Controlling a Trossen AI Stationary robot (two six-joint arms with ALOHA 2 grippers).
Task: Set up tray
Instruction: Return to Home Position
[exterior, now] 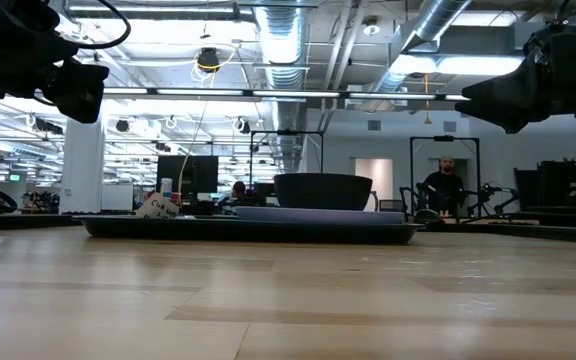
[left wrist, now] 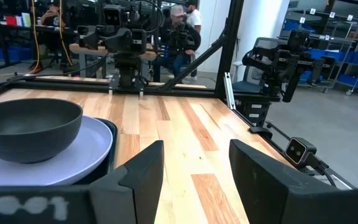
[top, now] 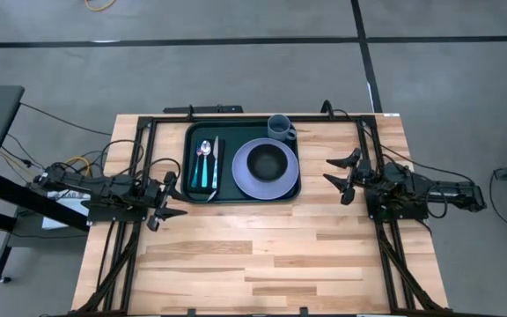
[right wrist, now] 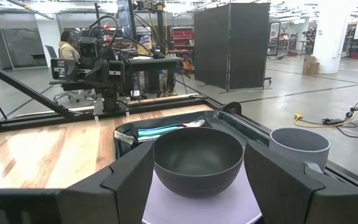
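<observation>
High view | tray (top: 236, 132) at far table (top: 262, 255) edge | left hand (top: 167, 198), right hand (top: 333, 173) spread, clear of tray

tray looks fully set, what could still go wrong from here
The left pincer hangs open close beside the tray corner nearest it; a stray swing could nudge the tray and scatter the loose cutlery. The cup stands right at the rim, in a corner on the side of the open right pincer, so a bump there might tip it.
</observation>
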